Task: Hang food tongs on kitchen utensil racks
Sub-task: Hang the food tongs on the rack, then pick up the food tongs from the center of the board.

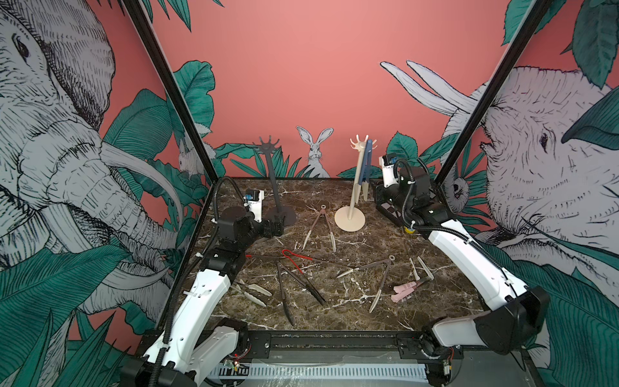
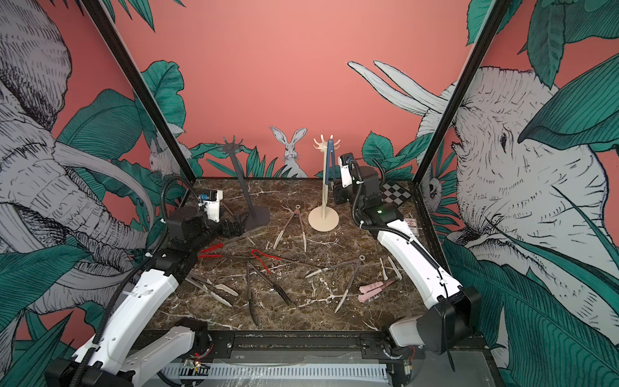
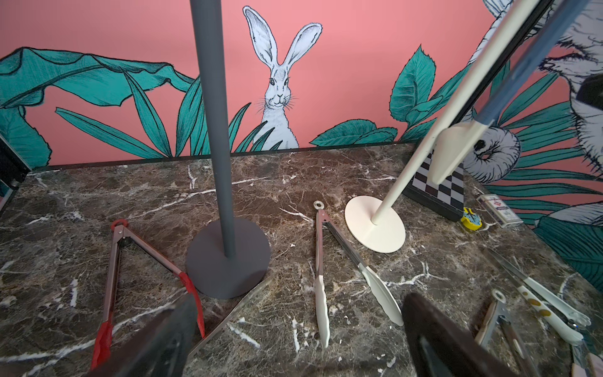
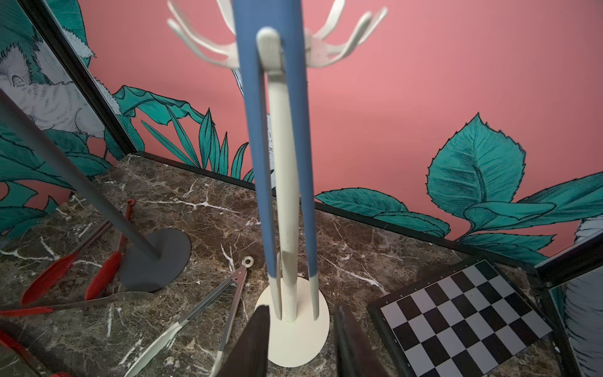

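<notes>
The right wrist view shows best how the blue-handled tongs (image 4: 249,137) are hung. A hook of the cream rack (image 4: 288,202) pokes out between their two arms near the top, and the arms drop on either side of the pole, cream tips down well above the disc base. In both top views they appear as a blue strip under the rack's crown.

The left wrist view shows red-tipped tongs (image 3: 111,277) lying just beside the base of the dark grey rack (image 3: 218,130). Cream-tipped tongs (image 3: 321,261) lie on the table (image 3: 326,182) between the two bases.

The right gripper (image 4: 301,310) has its jaws parted by the tongs and clamps nothing. The left gripper (image 3: 301,298) is spread wide and empty, high before the dark base.
</notes>
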Action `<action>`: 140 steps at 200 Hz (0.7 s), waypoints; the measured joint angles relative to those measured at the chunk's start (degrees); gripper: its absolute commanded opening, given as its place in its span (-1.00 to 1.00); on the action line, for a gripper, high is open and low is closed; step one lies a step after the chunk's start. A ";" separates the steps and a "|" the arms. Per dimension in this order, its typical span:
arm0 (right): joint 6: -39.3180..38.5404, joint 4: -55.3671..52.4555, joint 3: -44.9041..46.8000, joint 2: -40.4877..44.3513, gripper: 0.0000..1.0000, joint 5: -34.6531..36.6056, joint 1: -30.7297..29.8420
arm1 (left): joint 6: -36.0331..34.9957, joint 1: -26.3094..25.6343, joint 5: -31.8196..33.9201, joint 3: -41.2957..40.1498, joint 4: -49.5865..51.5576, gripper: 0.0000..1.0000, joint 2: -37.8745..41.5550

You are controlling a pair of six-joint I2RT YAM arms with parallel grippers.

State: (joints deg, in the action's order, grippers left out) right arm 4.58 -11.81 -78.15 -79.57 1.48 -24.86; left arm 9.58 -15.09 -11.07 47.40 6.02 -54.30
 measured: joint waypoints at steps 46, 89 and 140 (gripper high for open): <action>1.40 -0.42 0.66 0.11 0.25 0.11 0.00 | 0.42 0.00 -0.02 0.00 -1.44 0.99 -0.26; 2.97 -1.16 4.04 3.54 0.71 1.38 0.00 | 0.48 0.00 -0.46 0.46 -1.62 0.99 -1.25; 5.35 -3.78 11.15 11.69 0.97 3.30 0.00 | -0.35 0.00 -1.07 3.54 -1.62 0.99 -2.64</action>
State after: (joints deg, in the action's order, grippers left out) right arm 9.93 -15.59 -67.00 -67.88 4.78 -24.86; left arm 9.23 -15.09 -12.14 50.94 4.40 -56.95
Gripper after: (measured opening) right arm 0.977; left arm 0.995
